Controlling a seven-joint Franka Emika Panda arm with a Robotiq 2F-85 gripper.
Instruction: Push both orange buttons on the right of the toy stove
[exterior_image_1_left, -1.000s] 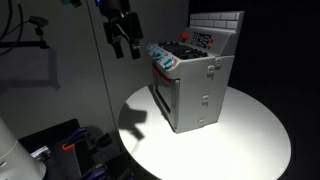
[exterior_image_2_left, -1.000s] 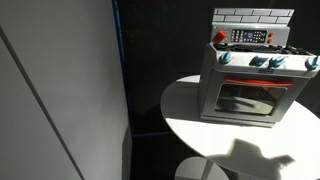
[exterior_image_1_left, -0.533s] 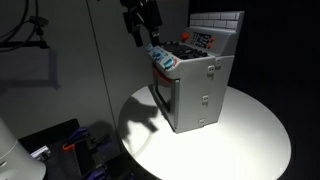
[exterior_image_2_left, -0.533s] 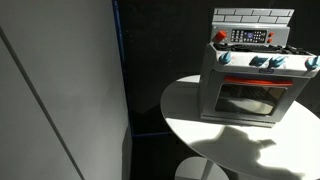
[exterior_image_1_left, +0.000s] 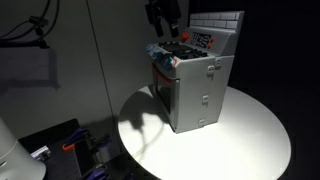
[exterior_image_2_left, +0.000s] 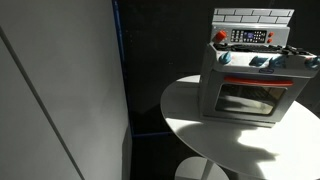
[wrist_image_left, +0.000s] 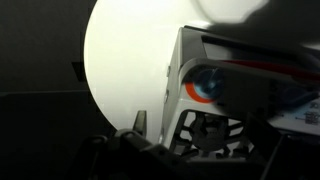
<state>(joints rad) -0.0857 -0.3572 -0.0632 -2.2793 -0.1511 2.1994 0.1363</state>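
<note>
In an exterior view, find the gripper (exterior_image_1_left: 166, 16) hanging above the front top corner of the toy stove (exterior_image_1_left: 200, 85), with the red-marked control panel (exterior_image_1_left: 203, 38) below and a little beyond the fingertips; cannot tell the jaw opening, dark on dark, and see nothing held. In an exterior view facing the oven door, with the gripper out of frame, find the stove on a round white table (exterior_image_2_left: 200, 125) and the orange buttons (exterior_image_2_left: 221, 37) as two small orange-red dots, one above the other, at the right end of the back panel, above the row of blue knobs (exterior_image_2_left: 255, 62). In the wrist view, note the stove edge and a blue knob with an orange ring just ahead of the gripper; cannot make out the buttons. Judge this an approach before the first press: go in with jaws closed as one blunt tip, centre over a single button, descend straight and slowly, press lightly, lift clear before shifting to its twin, avoid shoving the light stove sideways
</note>
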